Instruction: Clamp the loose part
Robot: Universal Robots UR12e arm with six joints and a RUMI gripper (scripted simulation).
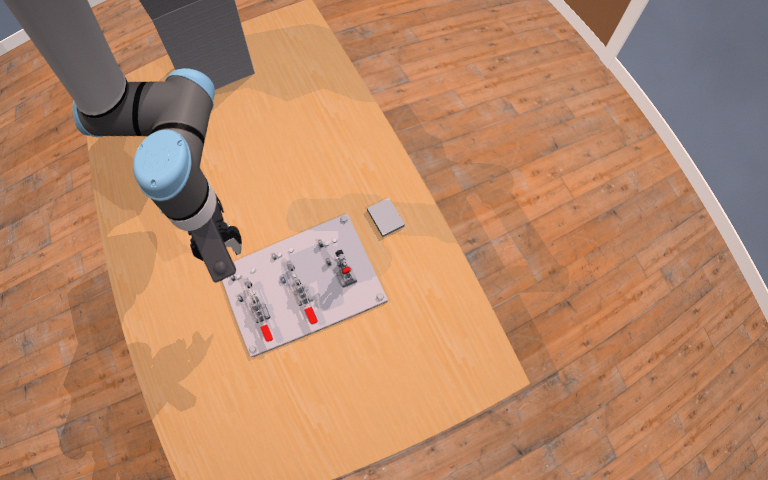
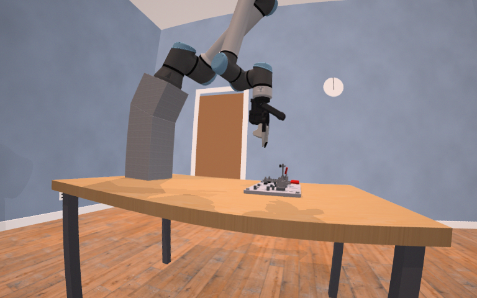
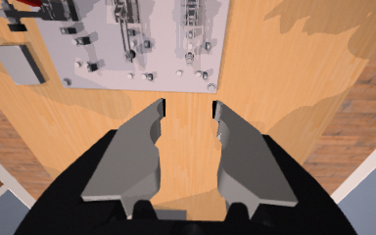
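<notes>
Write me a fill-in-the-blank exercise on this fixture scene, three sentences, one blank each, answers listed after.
1. The fixture plate carries ___ clamps.
2. The loose part, a flat grey square, lies on the table ___ the plate, not in any nest.
3. The tool hangs above the table with ___ between its fingers.

Missing words: three; beside; nothing

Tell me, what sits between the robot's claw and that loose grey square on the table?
The fixture plate with its three clamps, seen in the top view: gripper above its one end, the grey part off the other.
</notes>
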